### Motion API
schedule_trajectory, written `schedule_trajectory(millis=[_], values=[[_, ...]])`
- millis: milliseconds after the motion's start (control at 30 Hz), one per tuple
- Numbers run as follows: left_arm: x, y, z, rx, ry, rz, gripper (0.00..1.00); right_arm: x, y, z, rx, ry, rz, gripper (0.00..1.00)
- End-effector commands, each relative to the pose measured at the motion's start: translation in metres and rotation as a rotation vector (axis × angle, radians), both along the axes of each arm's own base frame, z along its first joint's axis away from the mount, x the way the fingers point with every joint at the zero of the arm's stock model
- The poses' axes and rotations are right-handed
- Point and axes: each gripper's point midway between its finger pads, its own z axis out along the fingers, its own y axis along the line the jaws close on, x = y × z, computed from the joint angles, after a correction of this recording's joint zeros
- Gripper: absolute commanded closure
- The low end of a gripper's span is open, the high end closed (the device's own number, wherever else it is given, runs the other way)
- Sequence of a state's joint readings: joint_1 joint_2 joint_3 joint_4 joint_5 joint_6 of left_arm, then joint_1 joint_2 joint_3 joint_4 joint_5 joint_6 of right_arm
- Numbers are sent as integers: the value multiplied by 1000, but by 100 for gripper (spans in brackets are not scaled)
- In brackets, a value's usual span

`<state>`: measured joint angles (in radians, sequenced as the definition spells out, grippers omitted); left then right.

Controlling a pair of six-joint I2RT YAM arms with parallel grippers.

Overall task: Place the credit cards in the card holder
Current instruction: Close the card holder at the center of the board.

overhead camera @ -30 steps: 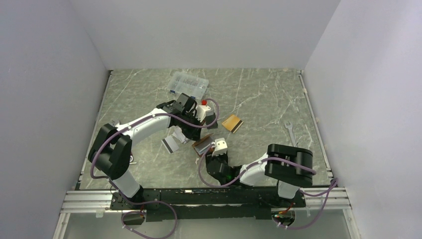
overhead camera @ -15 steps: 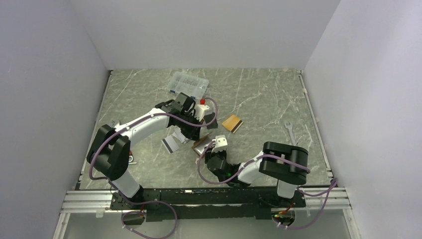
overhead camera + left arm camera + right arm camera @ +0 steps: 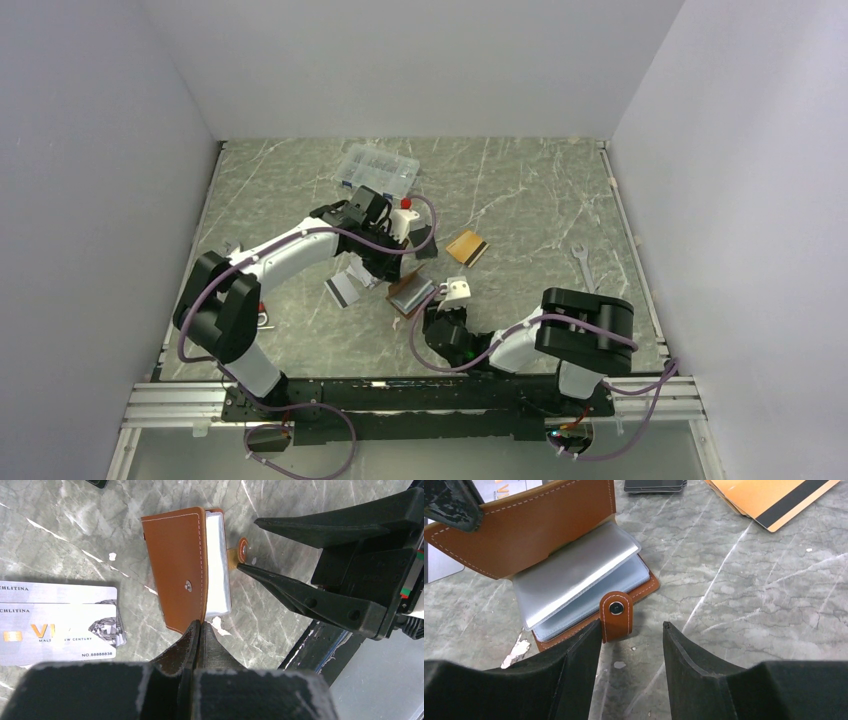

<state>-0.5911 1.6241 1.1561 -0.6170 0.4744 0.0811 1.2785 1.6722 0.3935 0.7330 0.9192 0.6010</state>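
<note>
The brown card holder (image 3: pixel 409 293) lies mid-table with its cover lifted, showing silvery sleeves (image 3: pixel 574 570). My left gripper (image 3: pixel 198 627) is shut on the edge of the brown cover (image 3: pixel 177 565); in the right wrist view its fingertip (image 3: pixel 449 500) holds the cover (image 3: pixel 524 525) up. My right gripper (image 3: pixel 631 627) is open just in front of the holder, the snap strap (image 3: pixel 616 615) touching its left finger. Silver credit cards (image 3: pixel 55 625) lie stacked left of the holder. An orange card (image 3: pixel 774 500) with a dark stripe lies beyond it, to the right.
A clear compartment box (image 3: pixel 377 170) stands at the back. A small black rectangle (image 3: pixel 654 485) lies just past the holder. A wrench (image 3: pixel 583 265) rests on the right. The table's near edge and rail (image 3: pixel 320 650) run in front of the holder.
My right wrist has shifted a little to the right and its jaws have narrowed slightly. The left gripper keeps its hold on the cover.
</note>
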Motion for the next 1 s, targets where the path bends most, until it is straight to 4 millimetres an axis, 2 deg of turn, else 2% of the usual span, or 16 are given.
schedule_trajectory(millis=[0,133,400,533,667,800,833,867,900,933,967], values=[[-5,0,15,-38,-7,8,100,3,-2,8,23,-9,-47,50],[-8,-2,19,-60,1,5,100,6,-12,1,-24,21,-127,52],[-18,-7,4,-76,67,-2,100,7,-23,0,62,67,-190,65],[-21,-14,7,-89,78,-9,100,5,-26,0,106,93,-190,68],[-32,-28,15,-131,94,-64,90,7,-31,-1,163,129,-198,68],[-47,-44,13,-163,147,-130,79,8,-38,-8,209,165,-215,74],[-49,-48,11,-170,159,-142,61,7,-39,-8,223,170,-215,76],[-53,-51,9,-182,185,-158,30,7,-41,-9,234,175,-217,77],[-56,-53,8,-194,211,-175,6,6,-42,-10,248,179,-217,78],[-59,-56,6,-211,236,-195,1,6,-44,-10,267,185,-218,78],[-61,-57,6,-234,252,-211,1,5,-46,-11,290,189,-217,79]])
